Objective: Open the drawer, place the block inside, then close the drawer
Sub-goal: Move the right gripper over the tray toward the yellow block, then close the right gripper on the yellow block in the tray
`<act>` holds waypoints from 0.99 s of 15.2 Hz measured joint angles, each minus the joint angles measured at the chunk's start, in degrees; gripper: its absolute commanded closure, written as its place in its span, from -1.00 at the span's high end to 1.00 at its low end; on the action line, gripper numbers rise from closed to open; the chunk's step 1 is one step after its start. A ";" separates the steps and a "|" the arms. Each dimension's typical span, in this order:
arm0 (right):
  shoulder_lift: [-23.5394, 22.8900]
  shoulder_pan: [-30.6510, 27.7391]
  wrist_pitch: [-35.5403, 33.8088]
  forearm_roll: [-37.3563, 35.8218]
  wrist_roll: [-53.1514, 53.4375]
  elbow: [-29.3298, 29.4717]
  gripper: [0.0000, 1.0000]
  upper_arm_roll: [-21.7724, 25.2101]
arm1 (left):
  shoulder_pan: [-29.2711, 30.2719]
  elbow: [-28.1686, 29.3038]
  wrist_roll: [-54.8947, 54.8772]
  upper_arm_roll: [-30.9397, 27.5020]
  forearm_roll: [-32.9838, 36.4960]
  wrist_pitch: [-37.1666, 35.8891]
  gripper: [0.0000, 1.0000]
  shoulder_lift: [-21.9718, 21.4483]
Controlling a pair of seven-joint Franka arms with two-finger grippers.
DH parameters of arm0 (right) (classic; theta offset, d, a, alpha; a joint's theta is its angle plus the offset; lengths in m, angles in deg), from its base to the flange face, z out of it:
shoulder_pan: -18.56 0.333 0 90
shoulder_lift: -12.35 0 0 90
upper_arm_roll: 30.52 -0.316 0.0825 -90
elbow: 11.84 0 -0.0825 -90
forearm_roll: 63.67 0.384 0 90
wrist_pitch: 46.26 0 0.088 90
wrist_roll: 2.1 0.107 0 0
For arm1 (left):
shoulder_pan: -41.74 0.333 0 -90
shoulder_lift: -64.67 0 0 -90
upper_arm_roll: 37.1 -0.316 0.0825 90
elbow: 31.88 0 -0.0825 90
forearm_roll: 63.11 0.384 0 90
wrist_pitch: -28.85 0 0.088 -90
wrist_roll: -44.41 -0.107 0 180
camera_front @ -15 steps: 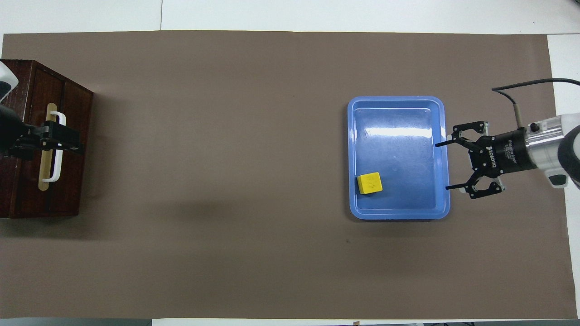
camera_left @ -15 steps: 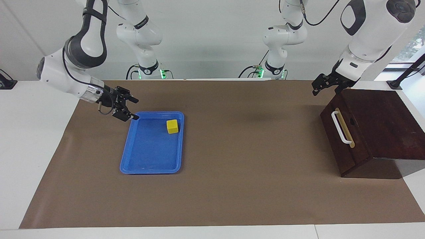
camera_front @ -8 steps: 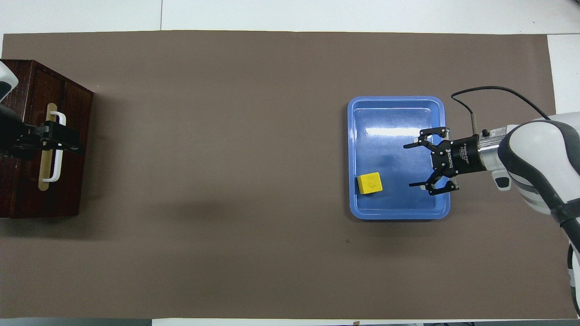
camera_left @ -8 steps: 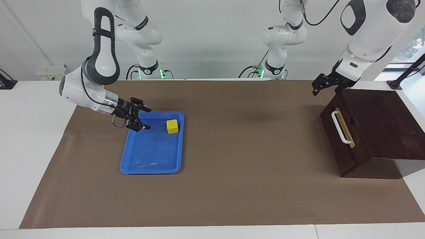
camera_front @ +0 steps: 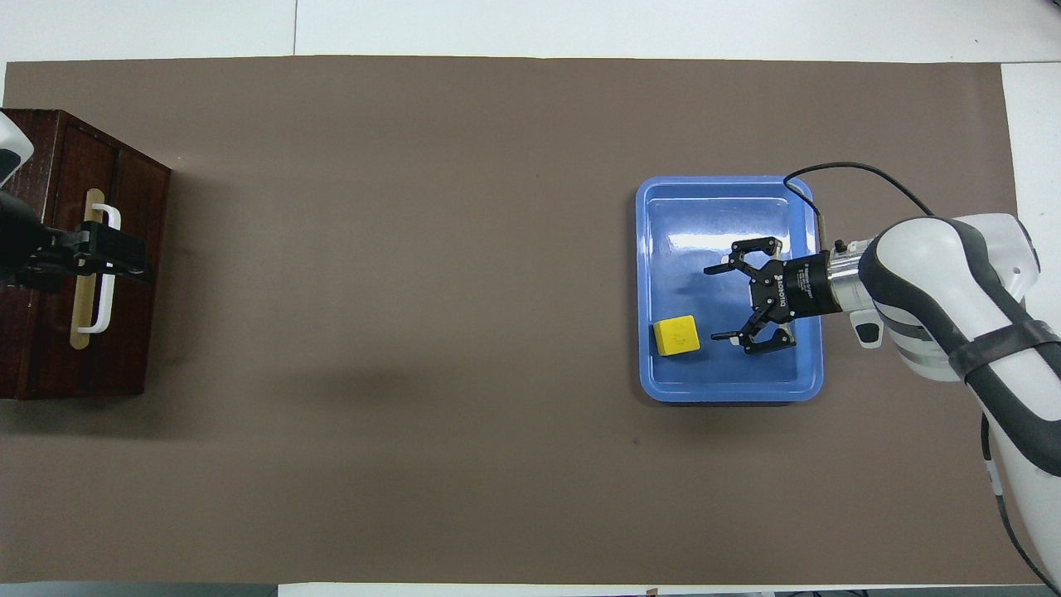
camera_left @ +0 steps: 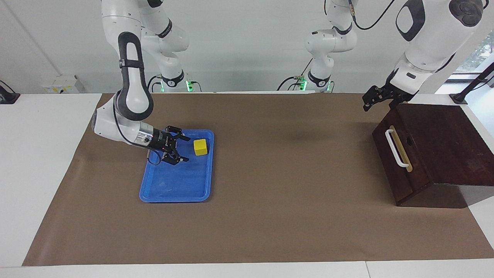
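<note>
The yellow block (camera_left: pixel 200 147) (camera_front: pixel 676 336) lies in the blue tray (camera_left: pixel 173 200) (camera_front: pixel 729 395), in the corner nearer the robots and toward the left arm's end. My right gripper (camera_left: pixel 186 148) (camera_front: pixel 711 303) is open and low over the tray floor, just beside the block and apart from it; nothing is between its fingers. The drawer (camera_left: pixel 405 181) (camera_front: pixel 91 365) of the dark wooden box is closed, and its white handle (camera_left: pixel 395 148) (camera_front: pixel 106 290) is free. My left gripper (camera_left: pixel 368 102) (camera_front: pixel 124 257) waits in the air over the drawer front, apart from the handle.
Brown paper (camera_left: pixel 289 173) covers the table. The box stands at the left arm's end with its drawer front facing the middle of the table. Open paper lies between the tray and the box.
My right gripper has moved from the tray's outer rim into the tray toward the block, still open. The left arm, block and drawer have not moved.
</note>
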 measured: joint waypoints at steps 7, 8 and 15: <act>-0.01 2.71 0.71 0.07 -5.01 -1.98 1.00 -0.07 | 0.01 0.00 0.00 0.00 0.00 0.00 1.00 0.00; -0.03 3.15 1.14 0.07 -5.71 -2.03 1.00 -0.08 | 0.01 0.00 0.00 0.00 0.00 0.00 1.00 0.00; -0.57 3.63 1.74 0.07 -10.33 -2.55 1.00 -0.06 | 0.01 0.00 0.00 0.00 0.00 0.00 1.00 0.00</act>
